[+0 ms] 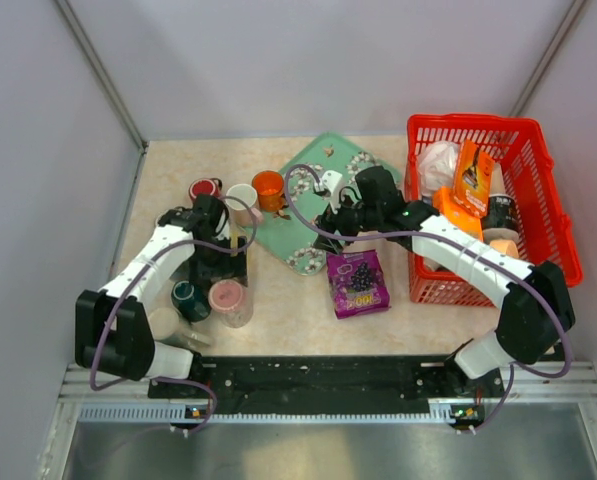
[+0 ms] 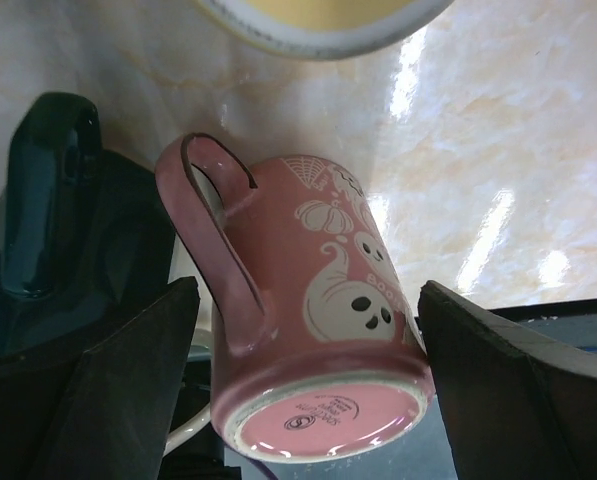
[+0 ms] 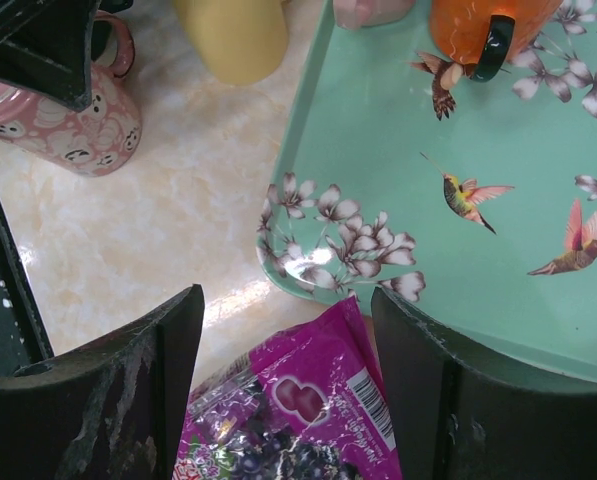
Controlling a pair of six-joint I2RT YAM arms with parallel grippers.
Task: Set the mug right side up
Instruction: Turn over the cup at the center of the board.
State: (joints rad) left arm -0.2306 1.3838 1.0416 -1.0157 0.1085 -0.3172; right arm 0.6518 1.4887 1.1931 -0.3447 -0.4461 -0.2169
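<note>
The mug (image 2: 318, 290) I must turn is glossy pink, with white ghosts, pumpkins and a spider web printed on its side. It stands upside down on the worktop (image 2: 478, 150), rim down and flat pink base up, and its handle points sideways.

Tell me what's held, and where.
Nothing gripped: left gripper open astride the mug near its base, gap showing at the handle side; right gripper open, empty.

White-shelled left arm (image 1: 150, 262) and right arm (image 1: 468, 250), black joints, purple cables (image 1: 287, 190), dark wedge fingers (image 2: 128, 390)
</note>
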